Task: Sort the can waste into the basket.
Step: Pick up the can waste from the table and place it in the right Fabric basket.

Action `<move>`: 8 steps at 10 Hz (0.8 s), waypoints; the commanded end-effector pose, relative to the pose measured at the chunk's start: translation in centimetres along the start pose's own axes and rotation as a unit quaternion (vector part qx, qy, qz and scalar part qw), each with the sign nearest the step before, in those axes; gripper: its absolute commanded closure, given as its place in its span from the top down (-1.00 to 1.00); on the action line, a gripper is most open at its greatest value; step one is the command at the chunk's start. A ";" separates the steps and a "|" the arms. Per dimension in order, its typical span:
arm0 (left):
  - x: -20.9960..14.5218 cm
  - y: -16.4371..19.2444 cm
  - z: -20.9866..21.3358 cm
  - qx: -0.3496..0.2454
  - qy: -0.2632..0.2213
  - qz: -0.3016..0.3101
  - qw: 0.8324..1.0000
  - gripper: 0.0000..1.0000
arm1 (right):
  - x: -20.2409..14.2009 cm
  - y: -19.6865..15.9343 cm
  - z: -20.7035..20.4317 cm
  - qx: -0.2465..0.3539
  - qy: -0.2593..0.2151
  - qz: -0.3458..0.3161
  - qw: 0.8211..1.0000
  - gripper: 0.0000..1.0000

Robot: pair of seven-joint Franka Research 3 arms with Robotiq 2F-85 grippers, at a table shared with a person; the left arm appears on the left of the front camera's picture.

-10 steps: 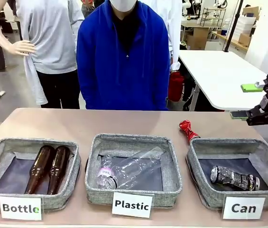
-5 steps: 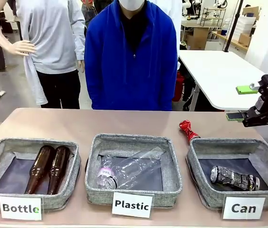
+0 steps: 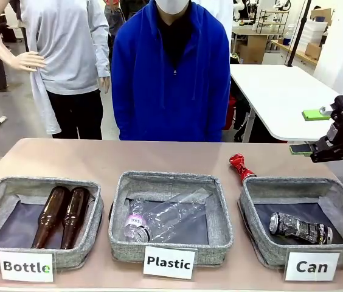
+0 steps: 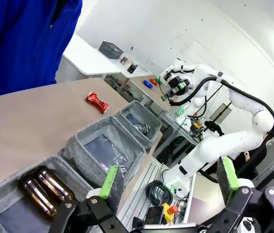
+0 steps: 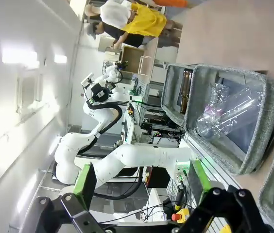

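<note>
A red crushed can point(image 3: 241, 166) lies on the table just behind the far left corner of the "Can" basket point(image 3: 281, 182). A silver-grey crushed can point(image 3: 299, 228) lies inside that basket. My right gripper point(image 3: 308, 131) hangs open in the air above and to the right of the red can, holding nothing. In the right wrist view my right gripper point(image 5: 142, 182) shows wide-apart green pads. My left gripper point(image 4: 168, 179) is open and empty, high off the table; beyond it I see the red can point(image 4: 97, 102) and the basket point(image 4: 142, 108).
The "Plastic" basket point(image 3: 171, 179) in the middle holds clear bottles. The "Bottle" basket point(image 3: 38, 182) on the left holds two brown glass bottles point(image 3: 62, 216). A person in a blue top point(image 3: 171, 73) stands at the far edge. Bare tabletop stretches behind the baskets.
My right gripper has moved only very slightly left over the last second. The person has shifted slightly to the right. The cans have not moved.
</note>
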State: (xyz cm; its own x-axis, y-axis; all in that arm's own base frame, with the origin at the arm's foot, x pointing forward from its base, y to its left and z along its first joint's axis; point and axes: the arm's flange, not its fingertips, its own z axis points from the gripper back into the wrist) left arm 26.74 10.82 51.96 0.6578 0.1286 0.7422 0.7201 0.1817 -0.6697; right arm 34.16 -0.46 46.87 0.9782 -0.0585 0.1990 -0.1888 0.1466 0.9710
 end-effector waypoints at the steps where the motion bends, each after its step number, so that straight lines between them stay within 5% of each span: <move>1: 0.3 -0.3 0.0 -0.007 -0.007 0.001 1.000 1.00 | 0.8 1.7 -1.2 -0.149 -0.011 0.053 0.987 1.00; 2: 0.3 -0.3 0.0 -0.007 -0.007 0.001 1.000 1.00 | 3.5 2.3 -2.5 -0.250 0.003 0.092 0.964 1.00; 3: 0.3 -0.3 0.0 -0.007 -0.007 0.001 1.000 1.00 | 6.5 2.0 -3.1 -0.419 -0.056 0.085 0.902 1.00; 4: 0.3 -0.3 0.0 -0.007 -0.007 0.001 1.000 1.00 | 8.5 1.4 -3.3 -0.518 -0.065 0.064 0.850 1.00; 6: 0.3 -0.3 0.0 -0.007 -0.007 0.001 1.000 1.00 | 11.8 0.4 -4.4 -0.595 -0.034 0.042 0.802 1.00; 7: 0.3 -0.3 0.0 -0.007 -0.007 0.001 1.000 1.00 | 12.3 0.5 -4.6 -0.585 -0.031 0.045 0.810 1.00; 8: 0.3 -0.3 0.0 -0.007 -0.007 0.001 1.000 1.00 | 11.9 1.3 -4.6 -0.540 -0.048 0.075 0.837 1.00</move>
State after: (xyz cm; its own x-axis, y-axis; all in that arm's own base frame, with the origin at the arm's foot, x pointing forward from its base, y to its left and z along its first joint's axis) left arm 26.78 10.84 51.92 0.6597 0.1285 0.7404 0.7187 0.1799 -0.6716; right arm 46.40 2.94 48.46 0.9003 0.0113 0.4351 -0.1294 0.9614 0.2428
